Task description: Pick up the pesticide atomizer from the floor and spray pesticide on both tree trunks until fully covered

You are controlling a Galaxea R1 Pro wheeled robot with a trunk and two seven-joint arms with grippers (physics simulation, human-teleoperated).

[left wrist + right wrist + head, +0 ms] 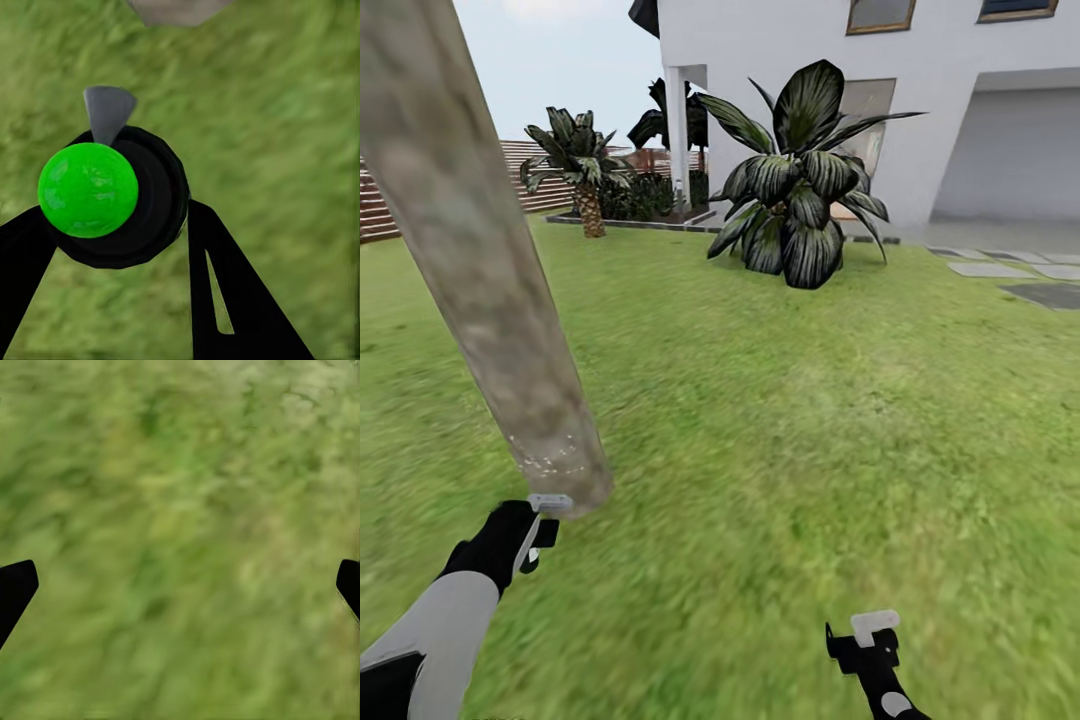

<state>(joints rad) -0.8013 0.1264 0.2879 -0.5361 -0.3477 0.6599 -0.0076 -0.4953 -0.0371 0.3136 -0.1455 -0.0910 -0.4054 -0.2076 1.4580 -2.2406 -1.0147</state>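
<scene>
Clearly the left gripper [112, 247] is clamped on the pesticide atomizer [112, 196], a black rounded body capped by a glossy green ball, its grey nozzle [550, 503] just beside the foot of the tree trunk [490, 290]. That trunk is a smooth, mottled grey-beige cylinder with pale speckles low down. Meanwhile the right gripper [180, 585] hangs spread wide and empty over blurry grass lawn [810, 420].

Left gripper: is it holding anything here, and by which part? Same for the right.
The left gripper holds the pesticide atomizer, its fingers on either side of the round black body below the green cap. The right gripper is open over grass, holding nothing.
</scene>
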